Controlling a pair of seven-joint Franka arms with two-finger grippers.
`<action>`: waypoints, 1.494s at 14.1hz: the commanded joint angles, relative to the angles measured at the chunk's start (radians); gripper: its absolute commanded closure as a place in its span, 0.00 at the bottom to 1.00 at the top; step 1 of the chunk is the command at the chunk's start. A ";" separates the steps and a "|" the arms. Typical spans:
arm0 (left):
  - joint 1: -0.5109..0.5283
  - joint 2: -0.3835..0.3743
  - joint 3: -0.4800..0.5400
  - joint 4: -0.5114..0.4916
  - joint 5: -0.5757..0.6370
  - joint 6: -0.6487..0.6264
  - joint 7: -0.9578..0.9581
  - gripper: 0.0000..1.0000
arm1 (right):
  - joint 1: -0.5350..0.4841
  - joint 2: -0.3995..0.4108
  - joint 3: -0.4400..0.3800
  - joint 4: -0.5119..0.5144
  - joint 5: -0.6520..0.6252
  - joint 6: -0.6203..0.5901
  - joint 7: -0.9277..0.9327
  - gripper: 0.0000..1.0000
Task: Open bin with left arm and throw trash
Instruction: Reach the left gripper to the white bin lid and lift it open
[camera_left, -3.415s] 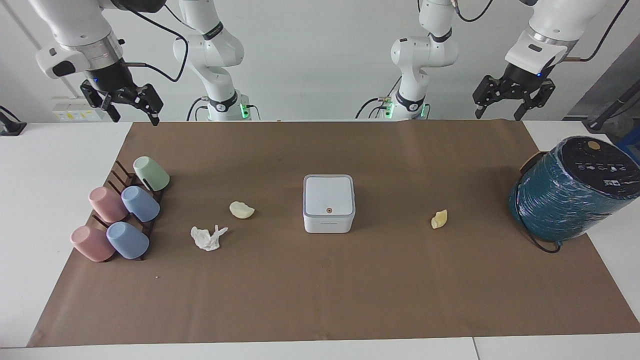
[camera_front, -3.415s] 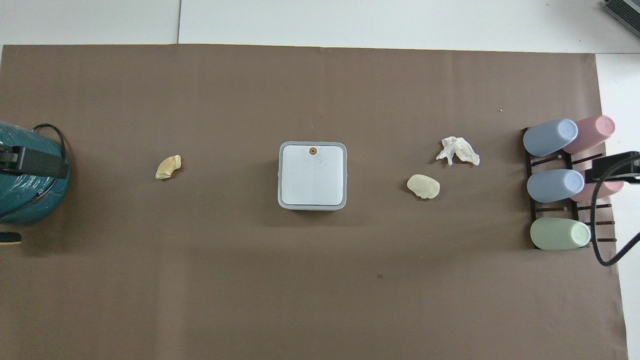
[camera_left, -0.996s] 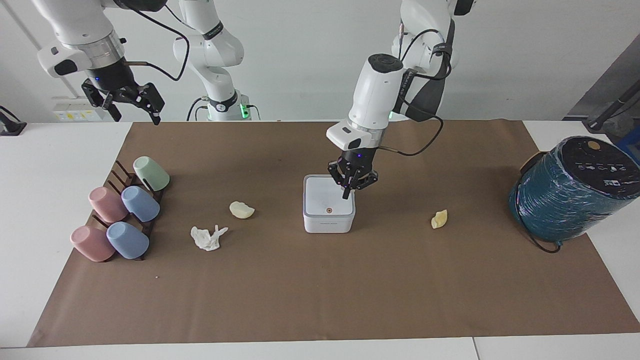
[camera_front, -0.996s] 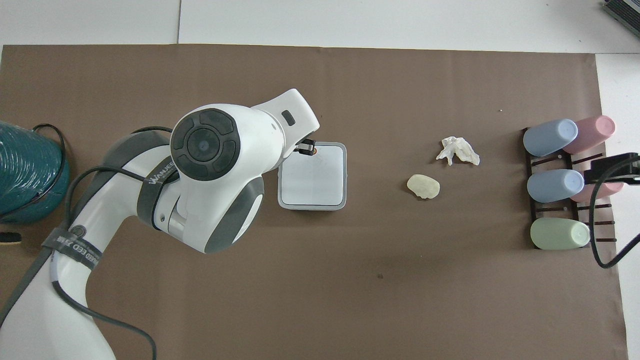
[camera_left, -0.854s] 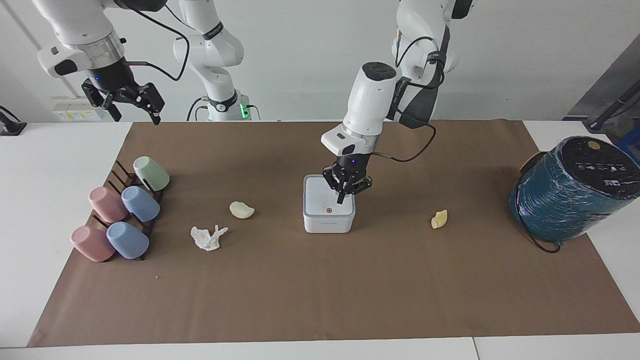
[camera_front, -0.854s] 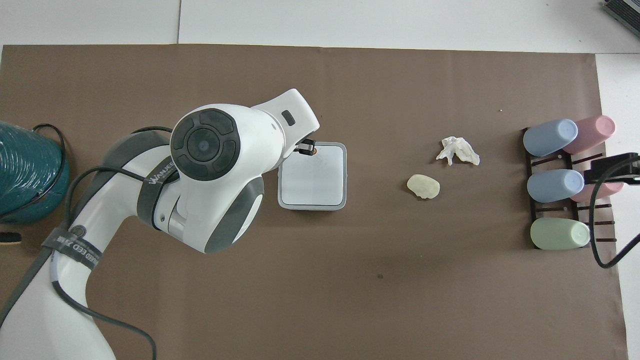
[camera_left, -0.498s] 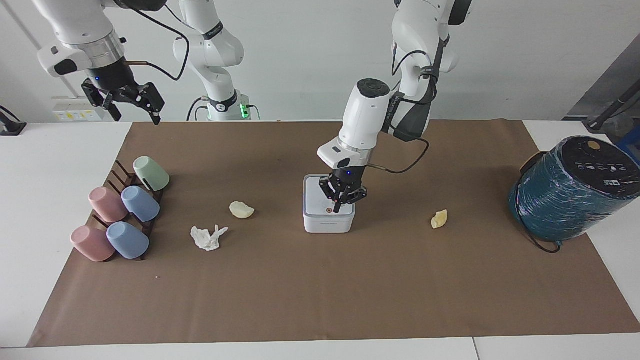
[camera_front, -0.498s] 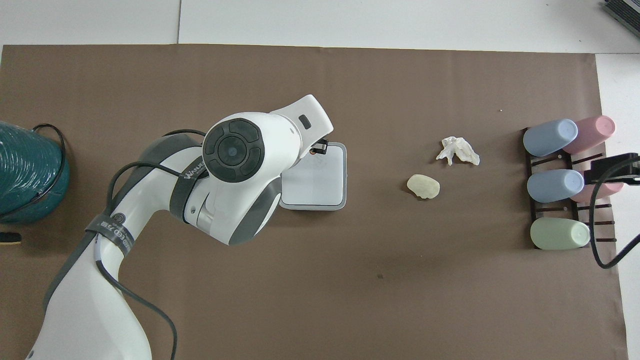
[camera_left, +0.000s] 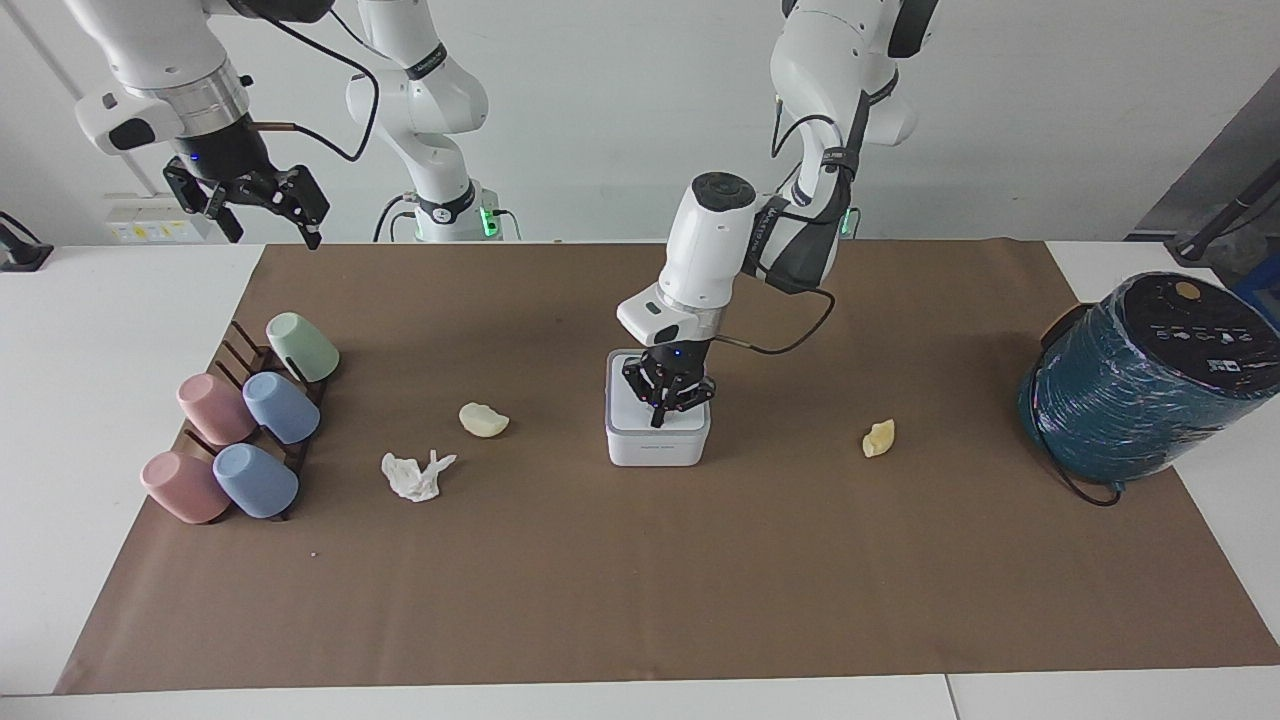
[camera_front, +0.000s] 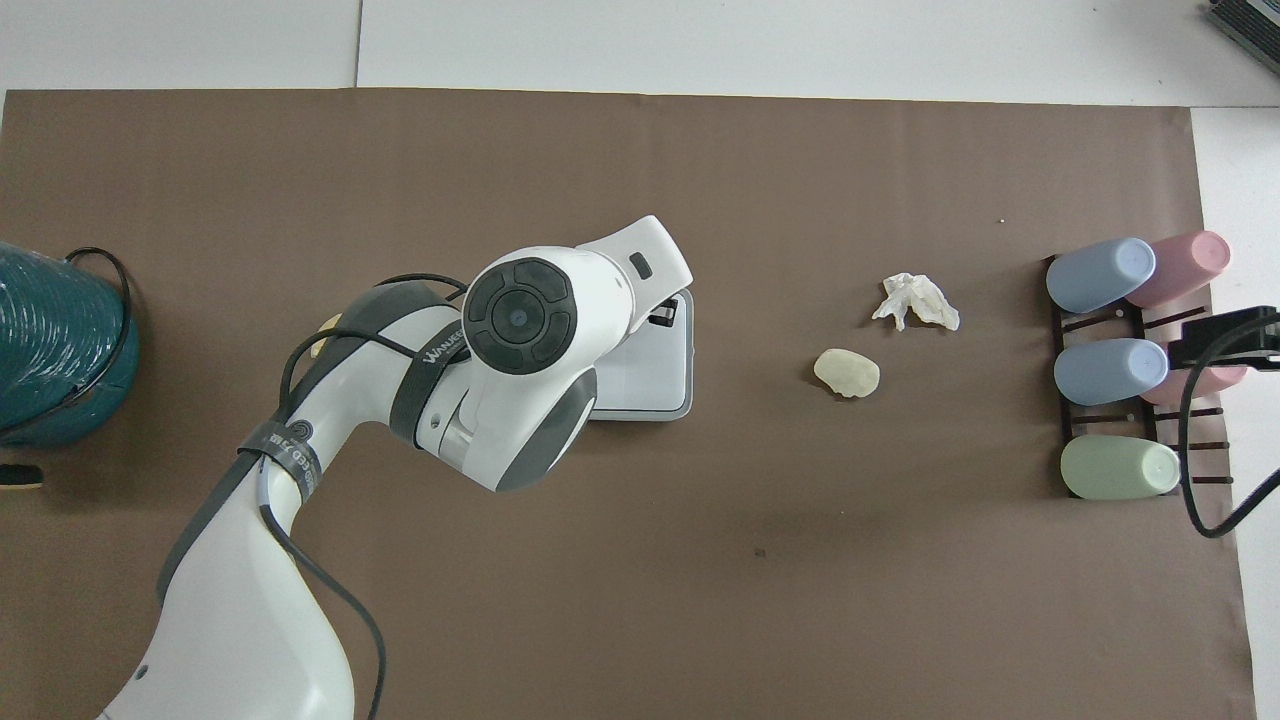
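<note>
- Brown paper covers the surface (camera_left: 640, 600); our left claw (camera_left: 658, 418), pinched shut and empty, sits on the bin (camera_left: 657, 445) lid.
- We press the lid's dot squarely; the right claw (camera_left: 262, 222) waits, spread wide.

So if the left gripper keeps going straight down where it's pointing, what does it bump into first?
Most likely the lid of the bin. The left gripper, shut, points down at the lid's edge farthest from the robots, where the orange button sits. Whether its tip already touches the lid can't be told from here.
</note>
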 joint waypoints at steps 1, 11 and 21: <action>-0.027 -0.015 0.013 -0.061 0.006 0.024 -0.013 1.00 | -0.009 -0.026 0.008 -0.030 -0.002 0.005 -0.016 0.00; -0.015 -0.125 0.016 -0.045 0.006 -0.114 -0.013 1.00 | -0.009 -0.026 0.008 -0.030 -0.002 0.006 -0.016 0.00; 0.085 -0.360 0.026 -0.048 0.009 -0.460 0.030 1.00 | 0.049 0.047 0.009 -0.148 0.013 0.314 -0.016 0.00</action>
